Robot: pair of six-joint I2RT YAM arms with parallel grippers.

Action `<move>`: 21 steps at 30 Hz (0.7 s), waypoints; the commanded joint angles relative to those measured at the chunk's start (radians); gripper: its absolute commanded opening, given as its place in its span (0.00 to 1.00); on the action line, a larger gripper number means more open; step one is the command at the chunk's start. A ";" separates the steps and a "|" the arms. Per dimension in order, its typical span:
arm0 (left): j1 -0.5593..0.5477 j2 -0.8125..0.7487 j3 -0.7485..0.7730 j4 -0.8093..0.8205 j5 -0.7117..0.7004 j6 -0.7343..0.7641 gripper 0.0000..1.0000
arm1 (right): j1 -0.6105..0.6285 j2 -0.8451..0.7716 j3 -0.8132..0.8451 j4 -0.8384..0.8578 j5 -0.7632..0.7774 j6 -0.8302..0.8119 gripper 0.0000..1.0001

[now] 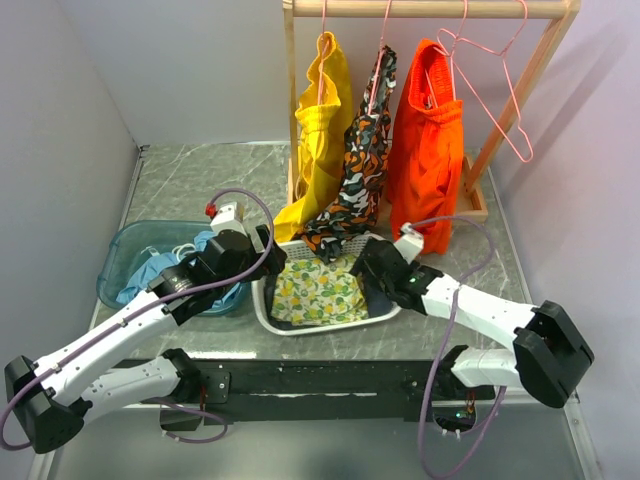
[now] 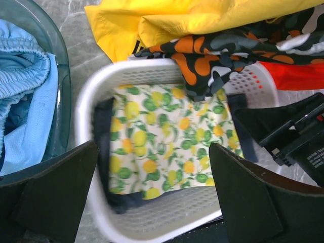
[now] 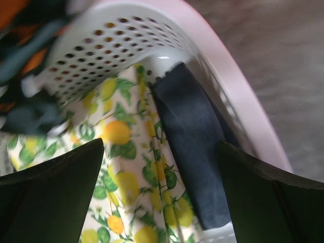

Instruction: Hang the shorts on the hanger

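Observation:
The light-blue shorts [image 1: 150, 272] lie bunched in a teal basin [image 1: 118, 250] at the left; in the left wrist view the shorts [image 2: 25, 86] fill the left edge. The bare pink hanger [image 1: 512, 103] hangs at the right end of the wooden rail. My left gripper [image 1: 262, 248] hovers open over the near-left rim of a white basket, right of the basin, with nothing between its fingers [image 2: 153, 147]. My right gripper [image 1: 365, 265] is open over the basket's right end, above a lemon-print cloth [image 3: 116, 134] and dark navy fabric [image 3: 192, 136], holding nothing [image 3: 161, 147].
The white perforated basket [image 1: 262, 300] sits at centre front with the lemon-print cloth [image 1: 315, 290] in it. Yellow [image 1: 322, 130], camouflage [image 1: 362, 160] and orange [image 1: 428, 140] garments hang from the wooden rack [image 1: 430, 8], their hems drooping to the basket's far rim.

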 commanded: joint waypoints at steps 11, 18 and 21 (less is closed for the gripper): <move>-0.001 0.049 -0.109 0.141 0.188 -0.060 0.96 | -0.205 -0.579 -0.173 -0.369 0.245 0.217 1.00; -0.002 0.127 -0.212 0.357 0.318 -0.079 0.96 | -0.204 -0.628 -0.059 -0.298 0.094 0.015 1.00; -0.014 0.201 -0.205 0.411 0.323 -0.083 0.96 | -0.201 -0.600 0.015 -0.272 0.014 -0.052 1.00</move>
